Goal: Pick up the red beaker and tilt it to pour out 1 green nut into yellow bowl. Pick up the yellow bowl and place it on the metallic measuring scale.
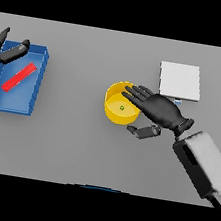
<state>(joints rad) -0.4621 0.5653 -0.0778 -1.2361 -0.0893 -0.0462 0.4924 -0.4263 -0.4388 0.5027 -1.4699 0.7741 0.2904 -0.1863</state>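
Grey table (77,142) | right robot hand (158,110) covers yellow bowl (113,110) rim

Right robot hand (160,110) spread over yellow bowl (114,108); green nut (122,108) inside

You have one yellow bowl (118,108) at table centre. Inside it, one green nut (122,108). Right of the bowl, one metallic scale (180,80). Far left of the bowl, one blue tray (25,104) holding one red beaker (19,77).
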